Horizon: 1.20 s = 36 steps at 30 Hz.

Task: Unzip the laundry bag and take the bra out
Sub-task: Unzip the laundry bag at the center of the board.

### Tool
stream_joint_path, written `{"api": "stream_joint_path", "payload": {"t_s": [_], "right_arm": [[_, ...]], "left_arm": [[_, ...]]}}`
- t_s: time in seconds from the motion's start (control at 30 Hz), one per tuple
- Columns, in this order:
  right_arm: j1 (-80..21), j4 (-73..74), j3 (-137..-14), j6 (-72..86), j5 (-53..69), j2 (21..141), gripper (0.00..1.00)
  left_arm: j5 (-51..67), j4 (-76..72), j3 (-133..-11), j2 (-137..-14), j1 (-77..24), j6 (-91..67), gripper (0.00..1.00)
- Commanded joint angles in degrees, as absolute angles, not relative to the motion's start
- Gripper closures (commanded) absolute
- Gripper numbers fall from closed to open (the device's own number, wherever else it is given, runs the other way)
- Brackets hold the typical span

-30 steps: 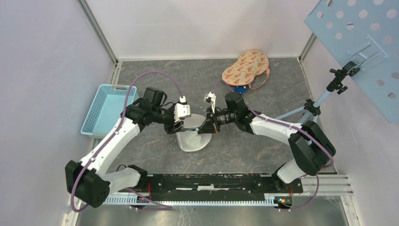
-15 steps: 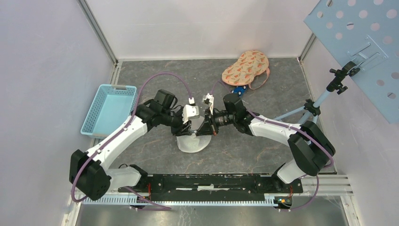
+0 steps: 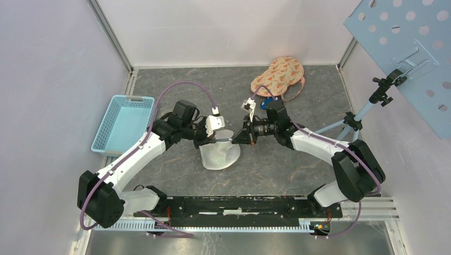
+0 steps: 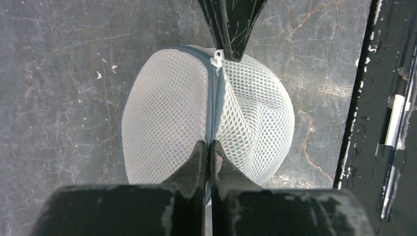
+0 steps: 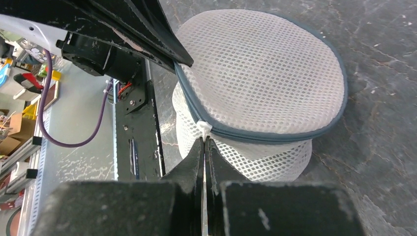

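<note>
The laundry bag (image 3: 219,155) is a white mesh dome with a grey-blue zipper, sitting mid-table. My left gripper (image 3: 219,139) is shut on the zipper seam at the bag's near-left rim; the left wrist view has its fingertips (image 4: 207,145) pinching the grey tape over the mesh (image 4: 162,113). My right gripper (image 3: 238,139) is shut on the white zipper pull (image 5: 204,129), with its tips (image 5: 203,141) at the bag's zipper rim. The pull also appears in the left wrist view (image 4: 218,58). The mesh hides the inside, and no bra shows in the bag.
A peach, orange-printed padded garment (image 3: 277,76) with a pink strap lies at the back, a small blue object (image 3: 271,100) beside it. A blue basket (image 3: 119,123) stands at the left. A camera stand (image 3: 367,109) rises at the right.
My left gripper moved right onto the bag and shut on its zipper seam. My right gripper, still shut on the pull, drew back to the right, stretching the bag's top.
</note>
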<state>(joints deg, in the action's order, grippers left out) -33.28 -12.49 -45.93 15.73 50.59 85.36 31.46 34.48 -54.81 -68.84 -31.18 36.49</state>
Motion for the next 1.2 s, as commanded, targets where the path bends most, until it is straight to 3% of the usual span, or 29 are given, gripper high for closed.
{"api": "stream_joint_path", "payload": {"t_s": [0.0, 0.47, 0.77, 0.83, 0.97, 1.03, 1.17], "right_arm": [[-31.7, -13.2, -45.0, 15.3, 52.6, 81.7, 1.00], [-28.8, -8.5, -61.3, 11.6, 51.3, 84.3, 1.00], [-28.8, -11.1, -53.0, 11.4, 52.0, 85.6, 1.00], [-29.7, -12.9, -49.8, 12.8, 52.9, 86.0, 1.00], [-32.6, -17.5, -44.3, 16.6, 54.4, 84.9, 1.00], [-33.6, -17.3, -43.7, 16.3, 54.3, 83.9, 1.00], [-34.6, -17.2, -43.9, 16.4, 54.0, 82.8, 1.00]], "left_arm": [[28.1, 32.4, -54.4, -68.0, -29.9, 38.3, 0.98], [23.8, 24.7, -74.0, -79.7, -29.9, 46.1, 0.98], [29.7, 29.1, -66.5, -80.0, -29.8, 54.3, 0.94], [31.2, 32.8, -64.7, -79.0, -29.8, 55.3, 0.89], [37.3, 43.7, -65.6, -76.6, -29.9, 53.8, 0.60], [40.5, 45.9, -65.5, -74.2, -29.9, 50.4, 0.51], [43.2, 43.3, -63.6, -69.3, -30.2, 42.3, 0.45]]}}
